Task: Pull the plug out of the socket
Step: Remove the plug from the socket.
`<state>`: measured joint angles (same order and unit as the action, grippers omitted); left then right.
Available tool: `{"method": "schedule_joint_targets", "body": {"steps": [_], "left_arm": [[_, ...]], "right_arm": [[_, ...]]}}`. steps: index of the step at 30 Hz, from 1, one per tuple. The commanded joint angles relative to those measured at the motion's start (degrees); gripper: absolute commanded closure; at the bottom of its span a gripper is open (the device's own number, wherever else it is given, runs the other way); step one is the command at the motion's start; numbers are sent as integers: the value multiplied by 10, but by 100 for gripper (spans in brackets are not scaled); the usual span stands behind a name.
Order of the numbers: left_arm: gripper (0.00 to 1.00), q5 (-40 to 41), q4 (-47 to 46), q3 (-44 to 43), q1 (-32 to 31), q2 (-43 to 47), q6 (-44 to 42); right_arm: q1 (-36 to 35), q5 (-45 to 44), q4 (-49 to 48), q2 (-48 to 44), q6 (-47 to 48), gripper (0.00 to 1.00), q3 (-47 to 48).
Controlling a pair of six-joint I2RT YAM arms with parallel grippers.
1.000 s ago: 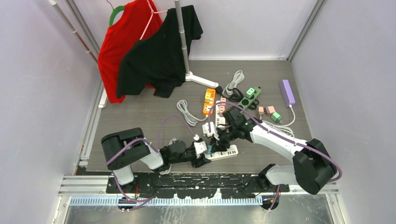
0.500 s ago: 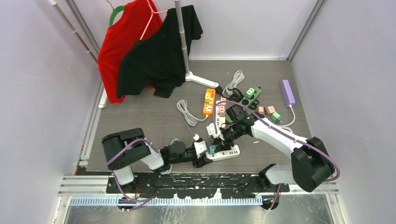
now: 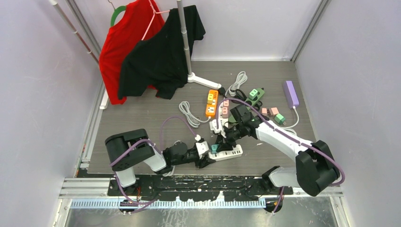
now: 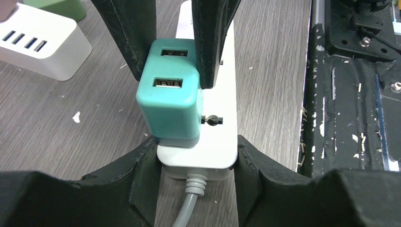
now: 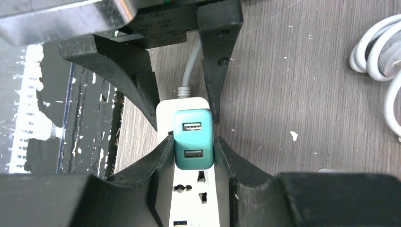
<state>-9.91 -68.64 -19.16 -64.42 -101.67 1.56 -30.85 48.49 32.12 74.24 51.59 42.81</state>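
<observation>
Plug (image 5: 192, 142) (teal, seemingly seated) pinched in right jaws — left jaws clamp socket strip (image 4: 220, 142).

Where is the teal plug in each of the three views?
Top external: teal plug, low centre of the picture.
Left wrist: teal plug, centre, a little left.
Right wrist: teal plug, centre, a little low.
Shared landmark: the white power strip under it.
</observation>
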Motion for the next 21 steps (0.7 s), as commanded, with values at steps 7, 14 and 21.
{"method": "schedule_joint_targets", "body": {"steps": [7, 14, 21], "left_arm": [[100, 22, 1, 19, 2, -12, 6], [100, 21, 1, 18, 2, -13, 9], [100, 20, 0, 18, 2, -14, 9]], "right_arm": [[12, 91, 192, -9, 197, 99, 49], [19, 104, 132, -28, 110, 99, 51], [58, 117, 136, -34, 86, 99, 61]]}}
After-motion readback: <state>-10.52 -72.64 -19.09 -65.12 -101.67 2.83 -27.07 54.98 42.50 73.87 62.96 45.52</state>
